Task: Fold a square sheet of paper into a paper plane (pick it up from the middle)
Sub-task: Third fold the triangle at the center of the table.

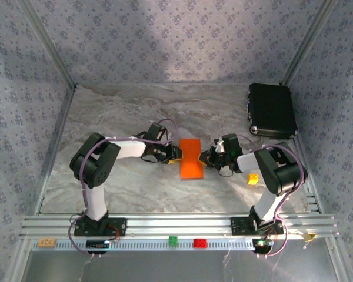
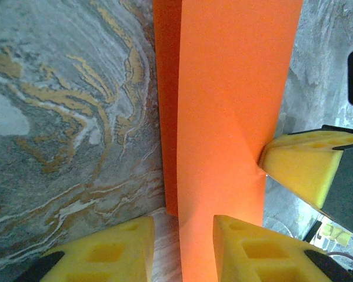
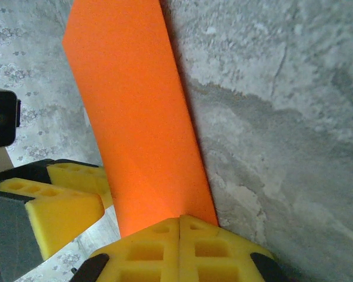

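Marble table had orange paper at its middle between 2 grippers. Right gripper pads were clamped on 1 edge. Left gripper fingers stood apart, straddling the opposite edge.

The top camera looks down from above and behind the arm bases, taking in the whole bench. The wrist cameras sit close behind the left pincer and the right pincer, low, facing each other across the orange sheet of paper, which all three views share
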Controlling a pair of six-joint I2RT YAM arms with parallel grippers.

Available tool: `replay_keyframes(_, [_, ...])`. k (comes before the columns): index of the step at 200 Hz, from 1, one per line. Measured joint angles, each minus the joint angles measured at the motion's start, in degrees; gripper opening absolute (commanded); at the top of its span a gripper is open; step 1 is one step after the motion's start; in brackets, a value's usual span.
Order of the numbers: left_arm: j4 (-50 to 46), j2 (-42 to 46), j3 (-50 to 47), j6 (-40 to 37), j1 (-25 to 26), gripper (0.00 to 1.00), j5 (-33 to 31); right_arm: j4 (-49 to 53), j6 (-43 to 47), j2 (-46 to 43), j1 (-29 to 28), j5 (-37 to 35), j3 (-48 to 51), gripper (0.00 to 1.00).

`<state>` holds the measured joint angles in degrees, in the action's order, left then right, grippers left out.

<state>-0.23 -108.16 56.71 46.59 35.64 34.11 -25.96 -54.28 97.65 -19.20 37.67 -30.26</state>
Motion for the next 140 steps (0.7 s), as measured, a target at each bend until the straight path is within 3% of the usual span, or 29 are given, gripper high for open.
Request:
replay_keyframes(53, [0.0,-0.1,0.0,0.0,0.2,0.24,1.0,0.0,-0.2,0.0,0.0,0.0,0.0,0.0])
replay_keyframes(140, [0.1,-0.8,0.1,0.1,0.2,0.07,1.2,0.0,-0.4,0.0,0.0,0.1,-0.1,0.03])
